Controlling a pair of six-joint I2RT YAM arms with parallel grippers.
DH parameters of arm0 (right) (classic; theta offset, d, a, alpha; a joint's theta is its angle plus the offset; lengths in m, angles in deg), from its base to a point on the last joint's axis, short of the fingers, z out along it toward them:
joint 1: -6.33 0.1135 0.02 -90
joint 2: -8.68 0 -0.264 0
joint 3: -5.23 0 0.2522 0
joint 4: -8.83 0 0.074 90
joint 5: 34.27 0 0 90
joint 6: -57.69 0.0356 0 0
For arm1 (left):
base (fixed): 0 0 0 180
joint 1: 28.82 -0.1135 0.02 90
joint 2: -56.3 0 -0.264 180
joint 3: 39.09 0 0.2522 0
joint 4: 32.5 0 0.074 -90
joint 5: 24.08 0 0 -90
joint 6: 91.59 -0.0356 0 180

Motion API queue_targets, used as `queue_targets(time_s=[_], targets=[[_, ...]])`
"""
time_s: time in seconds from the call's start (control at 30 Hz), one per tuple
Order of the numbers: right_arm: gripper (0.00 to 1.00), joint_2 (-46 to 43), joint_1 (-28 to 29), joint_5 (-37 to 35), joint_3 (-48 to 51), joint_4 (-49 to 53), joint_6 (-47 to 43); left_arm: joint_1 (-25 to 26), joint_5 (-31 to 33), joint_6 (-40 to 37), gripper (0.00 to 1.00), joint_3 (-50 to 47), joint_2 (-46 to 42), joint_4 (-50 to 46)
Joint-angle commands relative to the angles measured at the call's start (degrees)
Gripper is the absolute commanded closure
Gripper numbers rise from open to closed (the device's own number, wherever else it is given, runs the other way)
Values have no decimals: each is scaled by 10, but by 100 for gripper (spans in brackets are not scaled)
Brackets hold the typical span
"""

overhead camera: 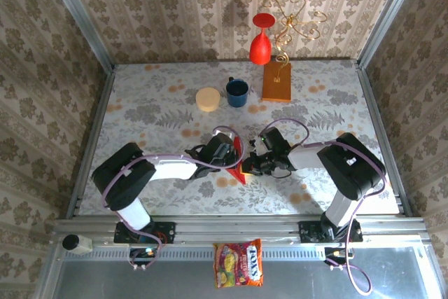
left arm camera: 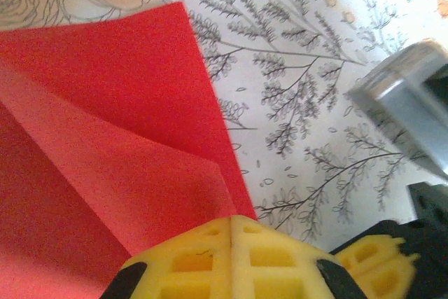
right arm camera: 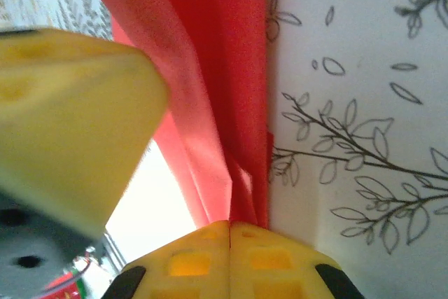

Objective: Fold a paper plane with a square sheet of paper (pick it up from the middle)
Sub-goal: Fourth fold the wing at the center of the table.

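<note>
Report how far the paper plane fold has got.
Done: the red sheet already carries a folded-over flap. In hand: the right hand is shut on it, pinching it; the left hand is shut but empty, over the paper. Left: the remaining folds; it is not yet a narrow pointed dart.

A blue mug (overhead camera: 236,92) stands beside a cream disc (overhead camera: 208,99), red vase (overhead camera: 260,45) behind.

The paper (left arm camera: 119,96) is thin, matt and creased. The yellow fingers (left arm camera: 273,257) look like dull moulded plastic.
</note>
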Motion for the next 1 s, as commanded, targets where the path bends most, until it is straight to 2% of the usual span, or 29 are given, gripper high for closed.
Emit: queue_targets(time_s=[0.0,0.43,0.73,0.97], targets=[[100,11,3,-14,18,-15,-2,7,7,3,100,18,-25,-9],[100,18,-6,-31,81,-100,49,-5,50,-17,100,-11,-84,-35],[100,45,-8,-34,121,-182,95,-9,54,-44,100,-26,-69,-34],[100,53,-7,-31,129,-196,99,-18,38,-62,100,-35,-47,-9]])
